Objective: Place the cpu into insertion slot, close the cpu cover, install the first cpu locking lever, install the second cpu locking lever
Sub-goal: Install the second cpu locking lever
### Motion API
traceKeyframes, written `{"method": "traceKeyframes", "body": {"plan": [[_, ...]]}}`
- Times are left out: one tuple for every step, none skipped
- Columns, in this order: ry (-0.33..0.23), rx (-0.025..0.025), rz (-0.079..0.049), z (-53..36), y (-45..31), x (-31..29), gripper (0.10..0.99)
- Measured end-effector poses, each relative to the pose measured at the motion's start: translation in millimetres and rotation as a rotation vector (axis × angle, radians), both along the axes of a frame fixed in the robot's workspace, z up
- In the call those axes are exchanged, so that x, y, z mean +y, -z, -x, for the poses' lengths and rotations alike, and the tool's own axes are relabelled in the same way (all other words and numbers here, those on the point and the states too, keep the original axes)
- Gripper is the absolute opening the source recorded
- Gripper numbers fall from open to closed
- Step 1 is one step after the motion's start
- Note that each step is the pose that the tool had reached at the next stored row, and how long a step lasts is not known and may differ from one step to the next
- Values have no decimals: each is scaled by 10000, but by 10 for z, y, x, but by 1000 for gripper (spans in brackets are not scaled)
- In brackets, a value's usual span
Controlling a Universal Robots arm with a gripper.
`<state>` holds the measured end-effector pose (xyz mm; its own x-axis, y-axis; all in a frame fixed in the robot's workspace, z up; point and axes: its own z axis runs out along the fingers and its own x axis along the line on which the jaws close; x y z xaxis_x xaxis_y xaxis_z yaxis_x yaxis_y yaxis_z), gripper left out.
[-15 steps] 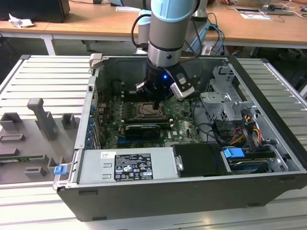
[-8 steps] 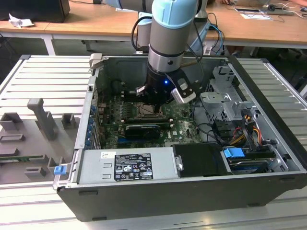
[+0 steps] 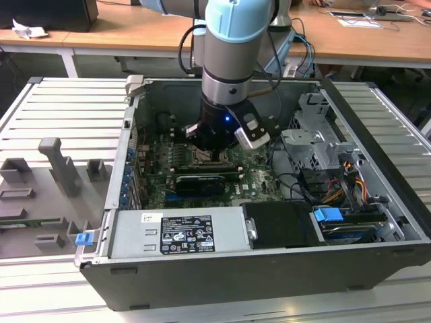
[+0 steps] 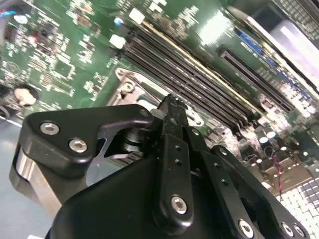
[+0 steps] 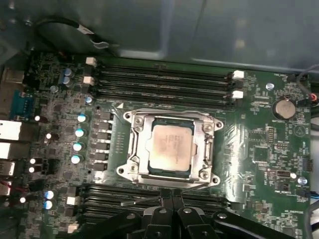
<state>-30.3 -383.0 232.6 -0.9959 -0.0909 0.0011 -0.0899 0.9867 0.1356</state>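
The cpu [image 5: 168, 145] is sitting in the slot [image 5: 137, 169], just ahead of the jaws, with the cover [image 5: 203, 145] lying down around it. The jaws [image 5: 171, 198] are pressed together, holding nothing, at the socket's near edge. To lever well, push squarely and low. No writing is legible on the chip.

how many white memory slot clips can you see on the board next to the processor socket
4. Two white clips sit at one end of the memory slots beyond the socket; two more at the other end. Others may be hidden behind the gripper.
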Motion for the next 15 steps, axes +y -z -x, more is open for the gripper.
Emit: {"method": "traceKeyframes", "body": {"plan": [[0,0,1,21,13,-1,106],[-1,0,-1,33,27,0,106],[-4,1,0,44,40,0,106],[-6,1,-2,65,65,-1,106],[-7,1,-8,70,79,-1,106],[-8,0,-10,70,87,-1,106],[-7,1,-11,73,95,-1,106],[-7,2,-12,74,97,-1,106],[-6,2,-25,75,99,-1,106],[-6,0,-63,90,101,-2,106],[-6,0,-90,111,102,-4,106],[-6,1,-114,129,105,-6,106],[-6,0,-131,136,110,-7,106],[-6,-1,-146,146,117,-9,106],[-6,0,-160,163,129,-10,106]]}}
